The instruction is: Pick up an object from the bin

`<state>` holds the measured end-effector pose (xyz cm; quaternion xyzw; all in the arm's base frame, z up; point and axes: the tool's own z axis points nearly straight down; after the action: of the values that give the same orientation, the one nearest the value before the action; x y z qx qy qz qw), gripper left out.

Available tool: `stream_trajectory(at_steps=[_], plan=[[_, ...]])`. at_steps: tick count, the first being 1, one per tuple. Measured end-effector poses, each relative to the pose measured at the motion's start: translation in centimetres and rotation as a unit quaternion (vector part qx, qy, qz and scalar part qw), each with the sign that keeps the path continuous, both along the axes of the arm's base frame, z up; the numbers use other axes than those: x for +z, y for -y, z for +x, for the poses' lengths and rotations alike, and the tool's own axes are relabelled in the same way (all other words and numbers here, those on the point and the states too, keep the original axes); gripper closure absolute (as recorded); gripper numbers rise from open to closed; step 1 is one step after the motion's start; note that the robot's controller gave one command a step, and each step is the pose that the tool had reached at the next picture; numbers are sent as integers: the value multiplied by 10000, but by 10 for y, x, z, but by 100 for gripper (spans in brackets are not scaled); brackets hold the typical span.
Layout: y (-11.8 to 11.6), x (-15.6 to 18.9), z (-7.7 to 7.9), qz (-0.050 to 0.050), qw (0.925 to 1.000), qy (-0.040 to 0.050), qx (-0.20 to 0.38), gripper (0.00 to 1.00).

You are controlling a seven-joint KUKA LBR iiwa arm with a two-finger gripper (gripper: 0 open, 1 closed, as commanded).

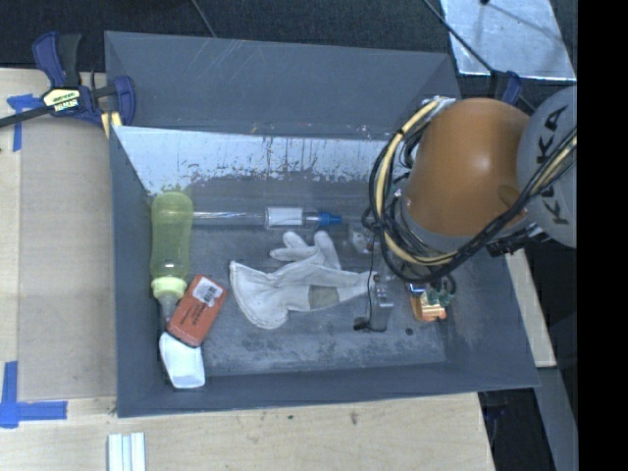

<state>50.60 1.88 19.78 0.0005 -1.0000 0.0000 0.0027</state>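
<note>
White, limp fabric glove point(280, 287) mid-frame looks light and floppy, best pinched at a fold near the gripper point(376, 312); jaws' state unclear.

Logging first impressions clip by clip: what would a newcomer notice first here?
The arm's orange wrist cover, ringed with cables, looms over the right of the grey bin, the gripper down at the right end of a crumpled white glove mid-bin. By the left wall lies a green bottle, a white-labelled red-orange box just below it in the view.
</note>
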Motion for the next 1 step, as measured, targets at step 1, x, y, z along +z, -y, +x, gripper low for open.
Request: stream_trajectory(at_steps=[1], plan=[[0, 4, 2, 1, 10000, 43, -3, 0]])
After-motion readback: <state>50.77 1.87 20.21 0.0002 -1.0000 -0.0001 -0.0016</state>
